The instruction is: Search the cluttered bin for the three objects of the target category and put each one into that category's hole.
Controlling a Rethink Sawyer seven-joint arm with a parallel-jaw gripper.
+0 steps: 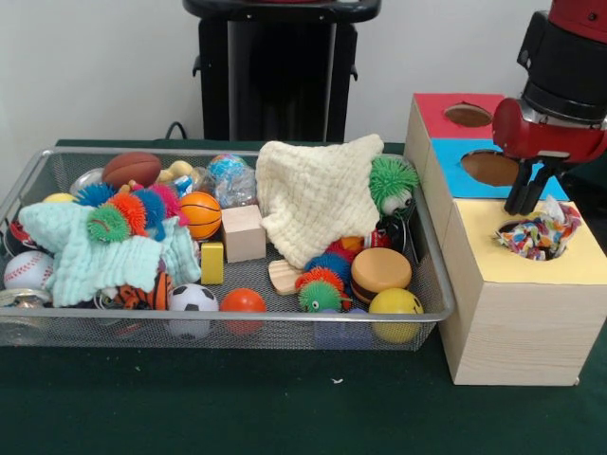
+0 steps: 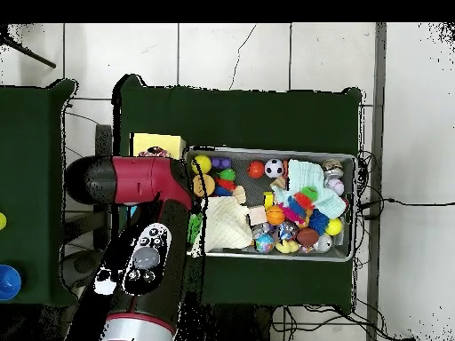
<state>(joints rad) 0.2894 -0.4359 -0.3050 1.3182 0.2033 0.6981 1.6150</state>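
Observation:
The wire mesh bin point(image 1: 237, 318) lies on the green table, full of balls, spiky toys, wooden blocks and cloths. It also shows in the overhead view point(image 2: 267, 152). To its right stands a wooden box with a red top point(image 1: 432, 104), a blue top point(image 1: 450, 156) and a yellow top point(image 1: 531, 270), each with a round hole. A multi-coloured patterned cloth point(image 1: 542, 235) sits bunched in the yellow hole. My gripper point(image 1: 524, 209) hangs shut just above that hole's left rim, apart from the cloth. In the overhead view my arm point(image 2: 142, 191) hides the gripper and most of the box.
A cream cloth point(image 1: 313, 194) drapes over toys at the bin's right. A mint cloth point(image 1: 85, 261) lies at its left. A small basketball point(image 1: 200, 214), a football point(image 1: 131, 169), a wooden cube point(image 1: 244, 232) and a burger toy point(image 1: 380, 272) lie among them.

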